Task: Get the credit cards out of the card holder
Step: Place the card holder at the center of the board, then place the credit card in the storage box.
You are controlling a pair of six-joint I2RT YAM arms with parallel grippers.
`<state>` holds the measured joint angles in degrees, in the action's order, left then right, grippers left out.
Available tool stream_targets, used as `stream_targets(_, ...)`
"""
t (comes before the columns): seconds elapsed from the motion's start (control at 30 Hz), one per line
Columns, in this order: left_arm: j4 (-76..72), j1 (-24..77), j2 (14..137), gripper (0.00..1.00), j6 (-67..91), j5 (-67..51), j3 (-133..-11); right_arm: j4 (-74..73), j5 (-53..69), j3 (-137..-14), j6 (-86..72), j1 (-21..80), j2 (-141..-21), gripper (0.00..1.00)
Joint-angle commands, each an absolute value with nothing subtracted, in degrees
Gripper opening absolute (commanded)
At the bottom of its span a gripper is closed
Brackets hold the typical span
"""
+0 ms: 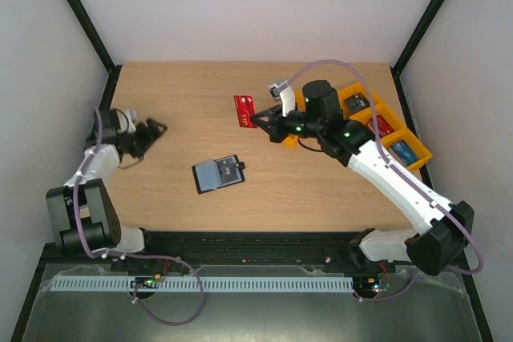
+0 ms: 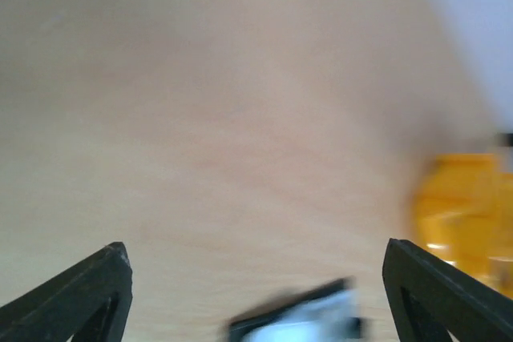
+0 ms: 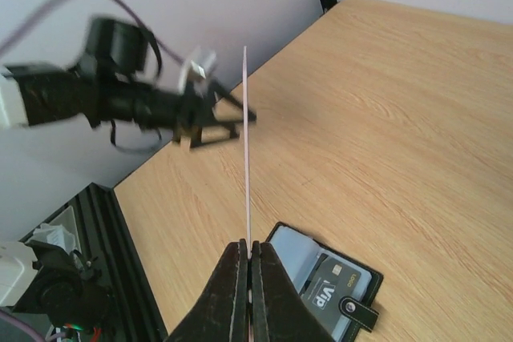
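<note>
Red card (image 1: 244, 110): pinched in right gripper (image 1: 258, 118), above table (image 1: 337, 190), beyond open holder (image 1: 219, 174) at centre. Left gripper (image 1: 151, 129): jaws wide, empty, far left. Step: extraction; next, likely set card down, then fetch another from holder.

The card holder (image 1: 218, 174) lies open near the middle of the table (image 1: 160, 198), with one card (image 3: 337, 290) in its pocket. A second card (image 1: 244, 111) is behind it, slightly right, between the right arm's jaws. The trays (image 1: 385, 126) sit far to its right. The left arm's jaws hang behind it, far left.
</note>
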<state>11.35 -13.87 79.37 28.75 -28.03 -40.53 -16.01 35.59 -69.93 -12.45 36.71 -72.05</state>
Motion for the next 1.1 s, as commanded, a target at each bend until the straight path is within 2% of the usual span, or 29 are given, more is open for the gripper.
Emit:
stream_targets(0.0, 13.8, -14.7, 78.7, 0.84, 24.0, -58.2, -54.9, -20.7, 37.4, -73.4, -11.8, 36.9, -75.4, 0.02)
stream_targets(0.1, 23.0, -9.1, 76.6, 0.89, 7.1, -68.8, -64.6, -23.5, 38.3, -74.7, -9.9, 38.9, -77.5, 0.02)
stream_targets(0.17, 40.5, -5.3, 76.9, 0.93, -17.4, -74.4, -72.2, -25.6, 38.2, -75.7, -7.7, 41.0, -78.8, 0.02)
stream_targets(0.27, 60.0, 3.7, 79.2, 0.93, -38.5, -67.6, -81.5, -28.2, 40.3, -76.9, -4.6, 44.2, -80.5, 0.02)
stream_targets(0.4, 64.0, 10.1, 81.1, 0.86, -43.9, -59.8, -82.6, -30.3, 43.5, -78.1, -1.9, 46.7, -81.8, 0.02)
stream_targets(0.5, 70.7, 10.6, 82.7, 0.76, -51.7, -60.8, -83.1, -30.4, 44.1, -78.1, -1.3, 47.5, -81.6, 0.02)
stream_targets(0.63, 73.9, 11.5, 83.3, 0.55, -56.1, -62.5, -83.1, -29.9, 44.3, -78.0, -1.1, 47.6, -81.7, 0.02)
stream_targets(0.73, 74.0, 12.8, 82.7, 0.32, -56.6, -63.0, -82.4, -29.9, 42.6, -78.5, -1.1, 47.7, -81.9, 0.02)
stream_targets(0.8, 73.8, 13.1, 82.0, 0.07, -57.0, -63.7, -82.1, -29.8, 40.7, -78.6, -0.9, 47.7, -81.7, 0.02)
stream_targets(0.83, 73.5, 13.1, 81.7, 0.03, -56.6, -64.1, -82.0, -29.6, 39.5, -78.6, -1.0, 47.7, -81.5, 0.02)
stream_targets(0.97, 71.2, 12.8, 80.0, 0.02, -52.9, -67.4, -81.9, -25.8, 33.5, -77.2, -3.2, 47.5, -79.8, 0.02)
stream_targets(1.0, 66.9, 12.5, 79.4, 0.02, -47.7, -68.2, -81.6, -23.2, 29.4, -75.9, -5.8, 47.2, -78.9, 0.06)
stream_targets(1.07, 52.4, 11.0, 77.3, 0.02, -29.7, -68.4, -79.9, -15.6, 25.6, -71.5, -11.8, 45.4, -76.7, 0.28)
